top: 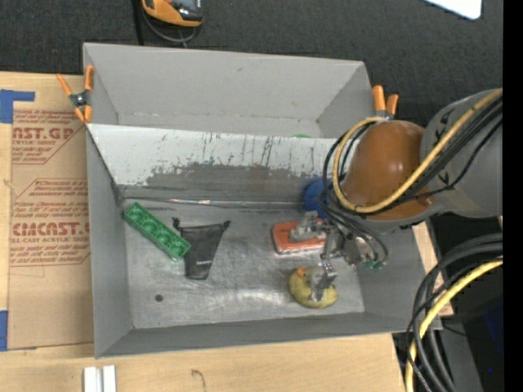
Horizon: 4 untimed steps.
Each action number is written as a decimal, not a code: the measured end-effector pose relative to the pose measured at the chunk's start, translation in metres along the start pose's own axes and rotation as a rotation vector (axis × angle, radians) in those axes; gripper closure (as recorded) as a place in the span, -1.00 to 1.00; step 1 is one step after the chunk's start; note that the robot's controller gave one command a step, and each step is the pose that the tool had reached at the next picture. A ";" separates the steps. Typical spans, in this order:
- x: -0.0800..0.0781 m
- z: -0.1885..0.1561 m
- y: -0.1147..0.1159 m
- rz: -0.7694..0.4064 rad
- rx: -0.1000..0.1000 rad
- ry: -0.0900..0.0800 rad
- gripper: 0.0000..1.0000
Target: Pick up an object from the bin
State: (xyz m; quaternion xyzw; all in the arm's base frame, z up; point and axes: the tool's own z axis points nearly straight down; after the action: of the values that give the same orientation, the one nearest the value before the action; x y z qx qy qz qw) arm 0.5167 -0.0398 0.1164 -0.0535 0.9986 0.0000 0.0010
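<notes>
- Grey metal bin [237,96], sloped walls, scuffed floor; holds five loose things, listed below by their place relative to the orange-red block.
- Orange-red flat block with a grey gripper finger over it: the landmark, on the floor right of middle.
- Pale yellow rounded lump [313,294]: just in front of the block and slightly right, near the front wall. In my judgement this is the thing to be picked.
- Blue round ball [314,193]: just behind the block, against the back slope, partly under the arm.
- Black wedge-shaped plastic piece [202,247]: well to the block's left.
- Green ridged flat strip [154,229]: further left again, lying aslant beside the wedge.
- Gripper [325,274]: low in the bin, right of the block, its tip at the yellow lump's top. Whether the claw is open or closed, I cannot tell.
- Step in hand, as judged: settling onto the lump; nothing lifted yet.
- Next move, as judged: a sure grip on the lump's rounded sides, then a straight lift clear of the block.
</notes>
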 end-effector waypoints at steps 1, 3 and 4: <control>0.003 -0.002 -0.018 0.039 -0.001 0.010 -1.00; 0.007 0.032 0.000 -0.399 0.005 0.006 1.00; 0.007 0.031 0.000 -0.399 0.005 0.005 1.00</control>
State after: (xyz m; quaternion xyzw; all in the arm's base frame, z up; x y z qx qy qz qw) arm 0.5097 -0.0410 0.0857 -0.2503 0.9682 -0.0026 -0.0016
